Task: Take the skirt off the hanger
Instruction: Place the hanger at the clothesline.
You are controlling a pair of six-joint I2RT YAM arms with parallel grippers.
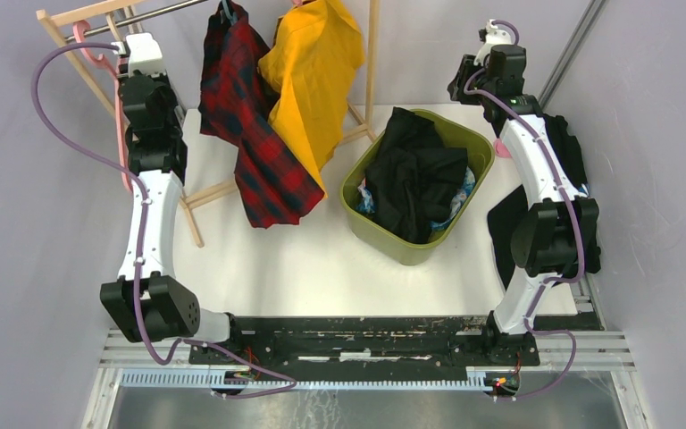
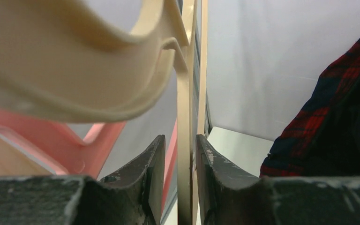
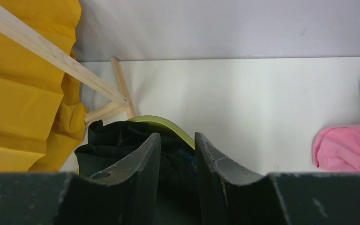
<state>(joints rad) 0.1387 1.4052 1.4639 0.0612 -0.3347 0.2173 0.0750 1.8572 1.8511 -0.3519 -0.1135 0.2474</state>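
White table (image 1: pixel 322 259), lavender walls, wooden rack (image 1: pixel 192 223) at back left; start there. Your left gripper (image 2: pixel 178 145) is up at the rack with its jaws narrow on the thin upright bar of a cream hanger (image 2: pixel 98 93); a pink hanger (image 2: pixel 51 140) sits just behind it. No cloth shows on the cream hanger from the left wrist, though its far parts are out of view.

Next along, a red plaid garment (image 1: pixel 259 152) hangs from the rail and hangs free above the table; a yellow garment (image 1: pixel 313 71) hangs beside it, touching. You cannot tell which one is the skirt. Both are on the rail, so I'd judge the task either at the hanger-handling step or not yet started on cloth. The next move calls for opening the left gripper to let go of the hanger and back away.

Green basket (image 1: pixel 473 147) at mid-table holds black clothes (image 1: pixel 415 179). Your right gripper (image 3: pixel 178 140) hangs high at back right, well apart from the rack; jaws slightly parted, nothing between them. Black cloth (image 1: pixel 505 223) lies under that arm on the table's right edge; pink cloth (image 3: pixel 344 147) is near it.
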